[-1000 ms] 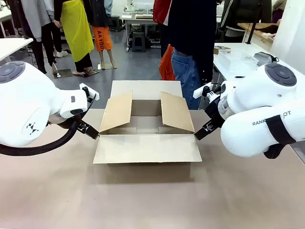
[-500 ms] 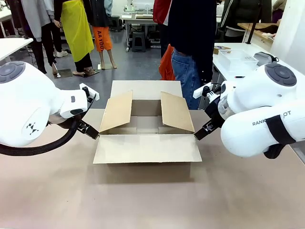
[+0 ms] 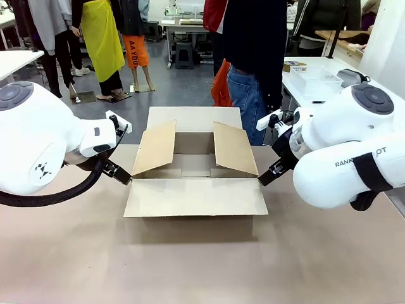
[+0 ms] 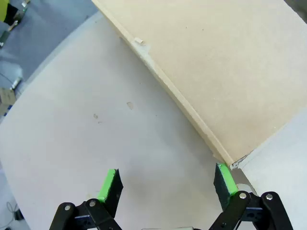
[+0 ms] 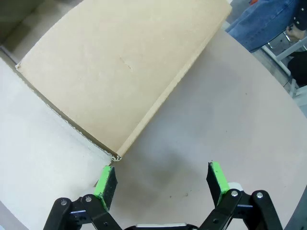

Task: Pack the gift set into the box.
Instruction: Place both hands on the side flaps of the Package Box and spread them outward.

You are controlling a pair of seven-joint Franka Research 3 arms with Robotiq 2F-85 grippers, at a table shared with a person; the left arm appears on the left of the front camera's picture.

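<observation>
Box (image 3: pixel 196 196) between both jaws; each wide, empty, just beside its corner.

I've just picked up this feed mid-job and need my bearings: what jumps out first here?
A large brown box sits mid-table with its flaps open, the near one folded out flat toward the robot. The left claw hangs open and empty at the box's near left corner, and the right claw hangs open and empty at its near right corner. A person stands at the far side, just behind the box.
</observation>
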